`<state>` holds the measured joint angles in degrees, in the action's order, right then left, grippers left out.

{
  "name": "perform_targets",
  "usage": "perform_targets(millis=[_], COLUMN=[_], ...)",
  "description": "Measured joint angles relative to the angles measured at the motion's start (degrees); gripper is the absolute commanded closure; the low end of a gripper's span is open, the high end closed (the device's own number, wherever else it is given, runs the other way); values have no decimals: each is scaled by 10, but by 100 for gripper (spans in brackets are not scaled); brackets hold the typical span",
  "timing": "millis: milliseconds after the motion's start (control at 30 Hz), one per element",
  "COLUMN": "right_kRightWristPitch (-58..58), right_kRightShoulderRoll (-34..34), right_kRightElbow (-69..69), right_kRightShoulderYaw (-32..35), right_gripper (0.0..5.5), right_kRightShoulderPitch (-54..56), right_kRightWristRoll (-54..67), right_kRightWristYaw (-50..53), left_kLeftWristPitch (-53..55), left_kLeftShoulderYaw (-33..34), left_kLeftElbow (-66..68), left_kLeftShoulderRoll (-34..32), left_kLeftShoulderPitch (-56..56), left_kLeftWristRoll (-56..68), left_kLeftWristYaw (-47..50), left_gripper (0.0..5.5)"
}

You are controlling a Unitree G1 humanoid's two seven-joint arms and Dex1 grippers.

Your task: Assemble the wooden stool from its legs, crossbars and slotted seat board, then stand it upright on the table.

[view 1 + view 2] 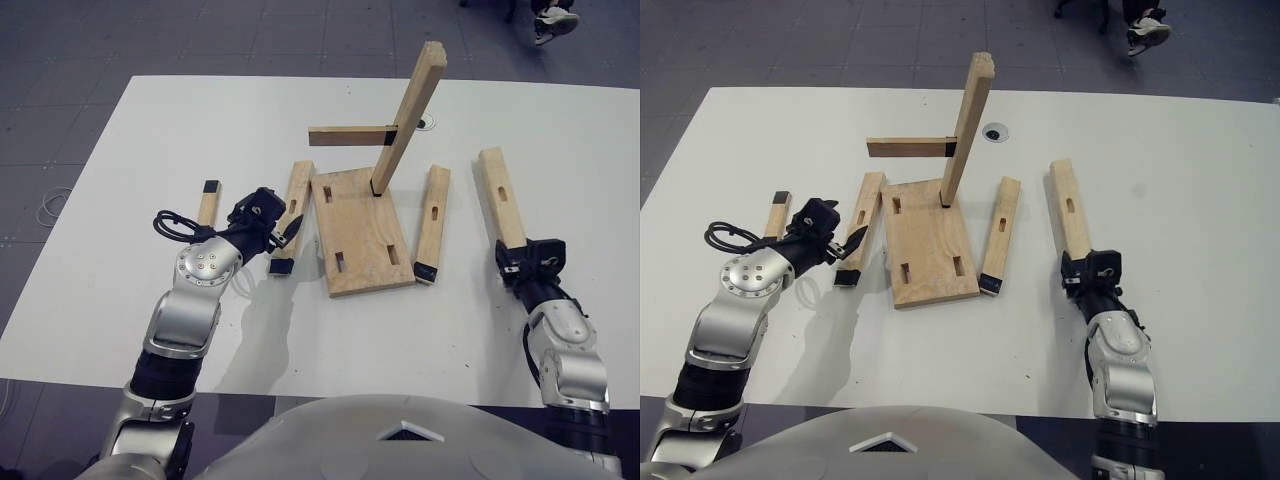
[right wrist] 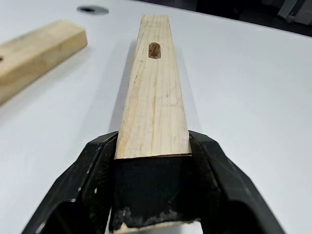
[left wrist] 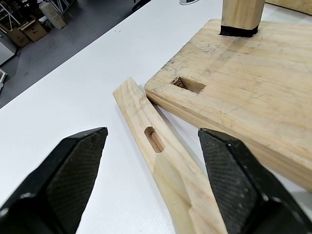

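Hovering above one lying leg (image 3: 168, 168), left gripper (image 3: 152, 138) spread wide; right gripper (image 2: 153, 140) clamped on rightmost leg (image 2: 153, 92).

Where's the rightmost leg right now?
In the head views, the rightmost leg lies flat on the right of the table, right of the loose leg beside the seat board. Its near black-tipped end is clamped in the right gripper.

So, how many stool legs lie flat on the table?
3. The left leg lies beside the seat board, below the open left pincer; the middle leg lies on the board's other side; the right pincer grips the right leg.
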<state>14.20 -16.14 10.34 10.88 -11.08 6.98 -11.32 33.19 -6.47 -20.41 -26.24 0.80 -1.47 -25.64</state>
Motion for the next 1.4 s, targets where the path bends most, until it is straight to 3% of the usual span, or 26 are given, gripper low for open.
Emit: perform_targets(millis=[300,467,633,733,967,1233,1400], right_kRightWristPitch=[88,200,296,320,386,410,410], right_kRightShoulderRoll=[-2,0,-24,-35,-55,-69,-69], right_kRightElbow=[92,132,131,128,124,83,81], right_kRightShoulderYaw=[35,67,76,69,13,-23,-40], right_gripper=[345,345,345,345,345,345,345], right_kRightShoulderPitch=[241,348,362,363,340,323,321], right_kRightWristRoll=[138,362,557,606,710,726,721], right_kRightWristYaw=[-6,-37,-96,-113,-200,-279,-295], left_kLeftWristPitch=[-61,-10,90,139,162,137,132], left_kLeftShoulderYaw=[126,208,247,255,229,199,173], left_kLeftElbow=[49,15,-33,-60,-80,-67,-77], left_kLeftShoulderRoll=[-8,3,24,39,76,98,89], left_kLeftShoulderPitch=[11,66,117,129,145,137,128], left_kLeftWristRoll=[126,307,490,621,821,1002,1038], left_kLeftWristYaw=[-63,-103,-73,-33,85,158,164], left_gripper=[206,206,206,206,93,93,93])
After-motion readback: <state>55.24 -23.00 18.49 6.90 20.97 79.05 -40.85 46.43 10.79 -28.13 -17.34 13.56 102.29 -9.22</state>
